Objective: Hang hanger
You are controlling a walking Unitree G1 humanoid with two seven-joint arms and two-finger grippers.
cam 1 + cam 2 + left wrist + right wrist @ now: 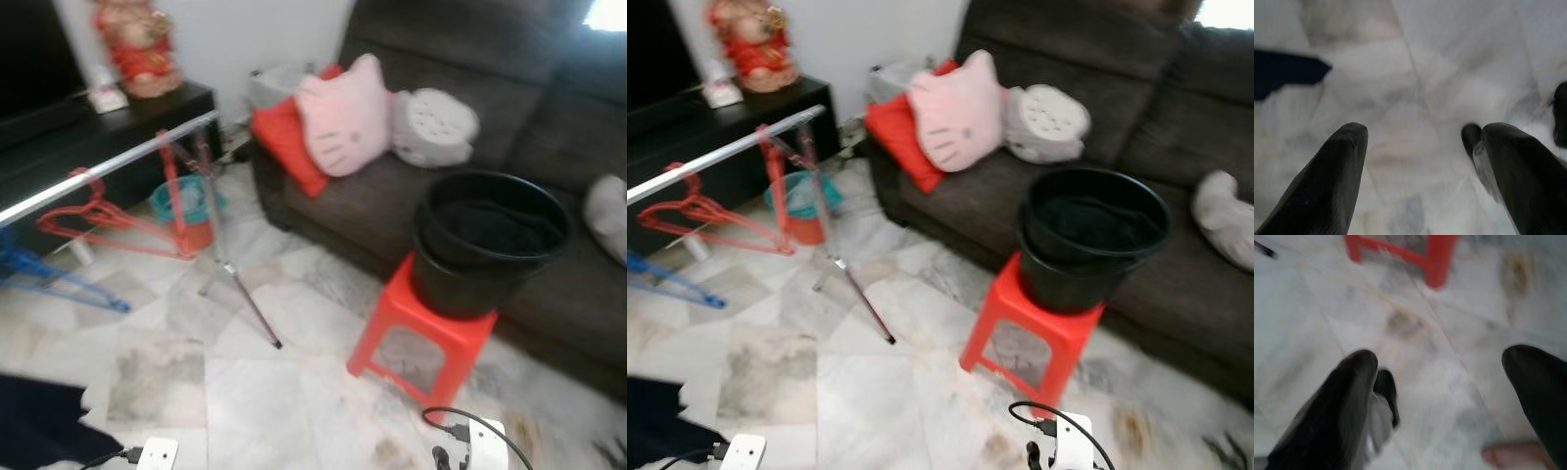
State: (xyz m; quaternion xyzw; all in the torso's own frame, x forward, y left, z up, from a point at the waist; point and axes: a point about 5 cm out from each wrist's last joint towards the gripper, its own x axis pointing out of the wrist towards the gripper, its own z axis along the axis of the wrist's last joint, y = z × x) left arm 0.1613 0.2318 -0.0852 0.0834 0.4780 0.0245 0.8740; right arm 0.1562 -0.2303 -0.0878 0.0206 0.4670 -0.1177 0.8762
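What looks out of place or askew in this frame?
A black bucket sits on a red stool, overhanging its seat. Red hangers hang from the rail; a blue one sits lower, its support unclear. Nothing is spilled.

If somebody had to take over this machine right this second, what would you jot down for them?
Left gripper: open, holding nothing, pointing down at the marble floor.
Right gripper: open, holding nothing, above the floor near the red stool.
Job's things: the silver rail of the clothes rack stands to the robot's left. Two red hangers and a blue hanger are already on it.
The black bucket sits on the stool in front of the sofa; what it holds is too dark to tell.
Done: three hangers up.
Left: nothing is in hand, so probably fetch the next hanger and hook it on the rail.
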